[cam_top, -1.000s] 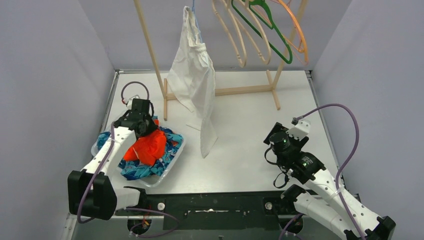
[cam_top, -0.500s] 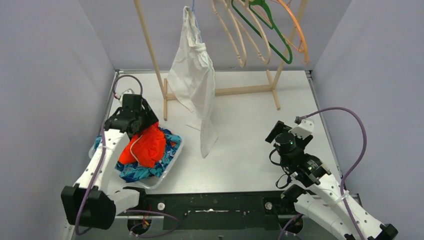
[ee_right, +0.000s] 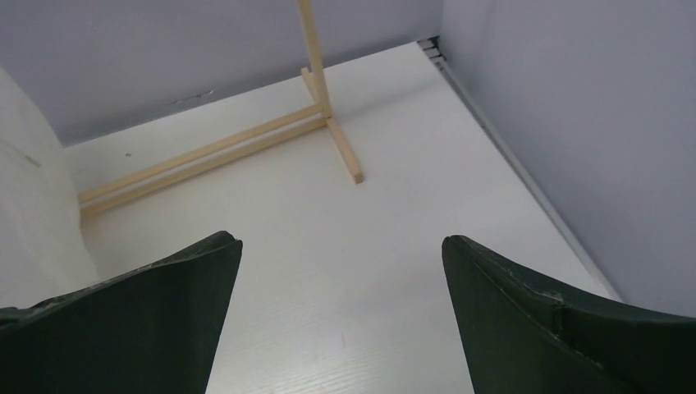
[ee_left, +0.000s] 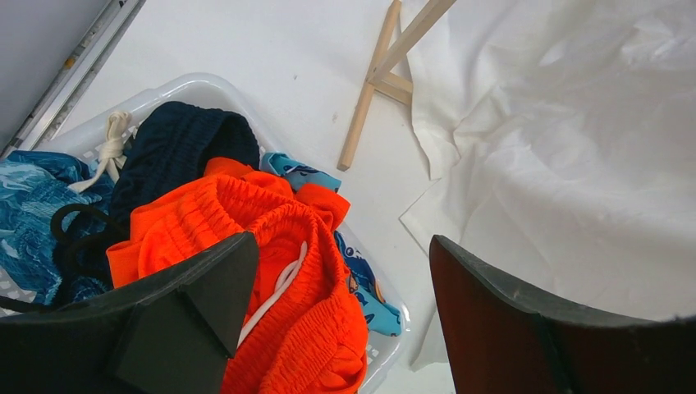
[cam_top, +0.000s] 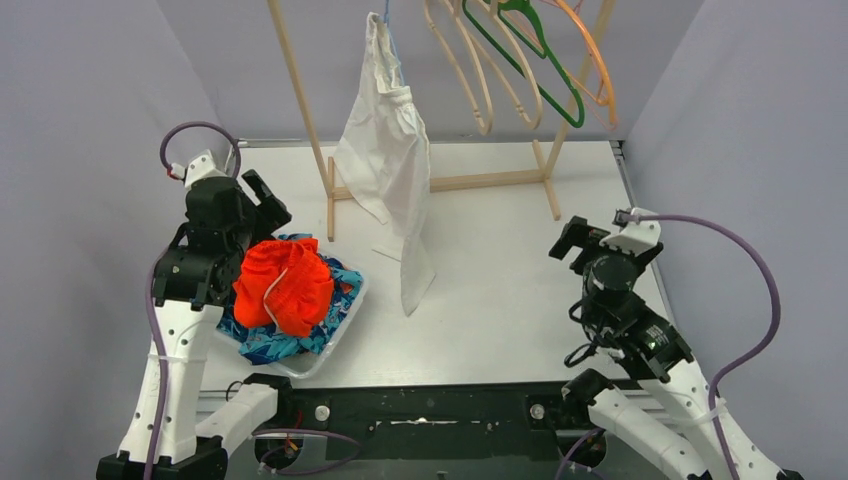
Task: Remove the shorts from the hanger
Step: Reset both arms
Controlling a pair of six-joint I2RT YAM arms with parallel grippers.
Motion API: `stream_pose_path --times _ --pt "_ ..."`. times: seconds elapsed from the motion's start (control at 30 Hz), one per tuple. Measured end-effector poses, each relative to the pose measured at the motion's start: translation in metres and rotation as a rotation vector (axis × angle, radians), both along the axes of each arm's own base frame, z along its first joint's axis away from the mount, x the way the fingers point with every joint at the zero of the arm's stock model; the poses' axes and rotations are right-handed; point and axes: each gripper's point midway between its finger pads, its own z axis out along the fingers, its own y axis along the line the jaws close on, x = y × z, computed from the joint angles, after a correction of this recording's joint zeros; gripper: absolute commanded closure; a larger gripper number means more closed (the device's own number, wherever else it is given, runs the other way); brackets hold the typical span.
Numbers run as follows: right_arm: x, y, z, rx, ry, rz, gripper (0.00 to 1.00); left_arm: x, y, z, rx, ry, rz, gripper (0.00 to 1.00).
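Note:
Bright orange shorts lie on top of a pile in a clear bin, over navy shorts, blue patterned shorts and teal shark-print shorts. My left gripper hovers open above the pile's far side and holds nothing. A white garment hangs from a blue hanger on the wooden rack, its hem touching the table. My right gripper is open and empty over bare table at the right.
Several empty hangers, tan, green and orange, hang on the rack's right half. The rack's wooden feet rest on the table's far part. Grey walls close in on both sides.
My left gripper opened, let go of the orange shorts on the pile, and rose back toward the left wall. The right arm lifted and swung right, its jaws spreading wider.

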Motion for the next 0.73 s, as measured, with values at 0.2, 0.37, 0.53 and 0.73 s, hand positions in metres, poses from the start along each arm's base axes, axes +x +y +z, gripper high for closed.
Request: stream_pose_path --times 0.2,0.37,0.53,0.73 --pt "0.032 -0.034 0.013 -0.050 0.102 -0.115 0.02 -0.002 0.000 0.000 0.014 0.007 -0.013 0.23" --pt "0.038 -0.080 -0.021 0.046 0.235 -0.158 0.01 -0.005 0.000 -0.002 0.022 0.023 -0.018 0.23" --pt "0.030 -0.079 0.002 0.059 0.207 -0.105 0.02 -0.012 0.003 0.009 0.036 -0.009 -0.026 0.22" --pt "0.010 -0.051 0.063 -0.003 0.005 0.034 0.02 -0.023 0.004 0.027 0.045 -0.084 -0.040 0.22"
